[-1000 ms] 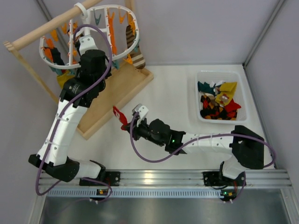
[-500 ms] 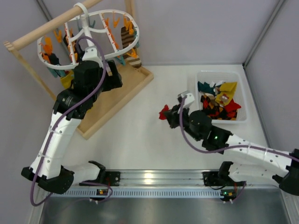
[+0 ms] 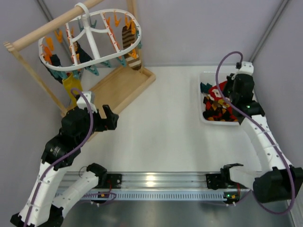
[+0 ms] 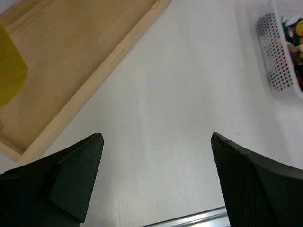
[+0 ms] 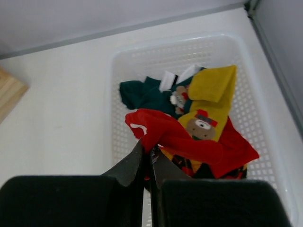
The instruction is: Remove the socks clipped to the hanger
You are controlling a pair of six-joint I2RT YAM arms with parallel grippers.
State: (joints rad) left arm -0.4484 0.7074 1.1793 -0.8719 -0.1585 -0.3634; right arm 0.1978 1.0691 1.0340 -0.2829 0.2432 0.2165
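The white oval hanger hangs from a wooden rod at the back left. Socks stay clipped to it: a brown-and-cream striped one, a black one and a mustard yellow one that also shows as a yellow sock in the left wrist view. My left gripper is open and empty, well above the table in front of the stand. My right gripper is shut on a red sock, held above the white basket.
The basket at the right holds several loose socks, among them a yellow bear sock and a dark teal one. The stand's wooden base tray lies at the left. Grey walls close the back and sides.
My left gripper opened and drew back from the hanger down toward the near left. My right arm carried the red sock from mid-table across to above the basket.
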